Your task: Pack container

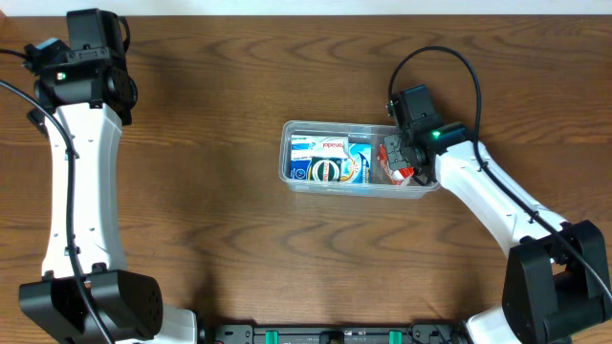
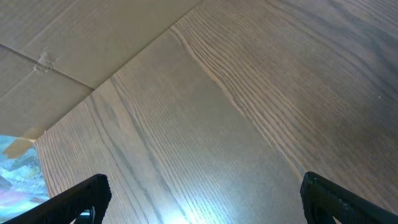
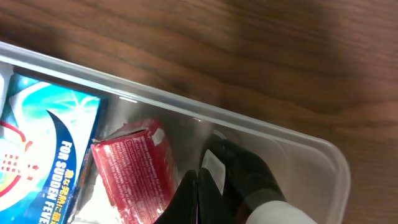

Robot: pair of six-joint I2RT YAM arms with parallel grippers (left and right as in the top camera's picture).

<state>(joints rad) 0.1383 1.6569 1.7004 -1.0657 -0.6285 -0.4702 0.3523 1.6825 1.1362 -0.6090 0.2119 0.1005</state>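
Note:
The clear plastic container (image 1: 287, 170) sits mid-table and holds blue and white boxes (image 1: 330, 159), a red box (image 1: 395, 168) and a dark bottle. My right gripper (image 1: 405, 158) is down inside the container's right end. In the right wrist view its fingers (image 3: 198, 190) are pressed together between the red box (image 3: 134, 171) and the dark bottle with a white cap (image 3: 245, 177), by the container wall (image 3: 292, 134); nothing clear shows between the fingers. My left gripper (image 2: 202, 199) is open and empty over bare wood, far from the container.
The left arm (image 1: 81, 143) stands along the table's left side. A brown cardboard sheet (image 2: 68, 37) lies past the table's edge in the left wrist view. The right arm (image 1: 488, 191) reaches in from the front right.

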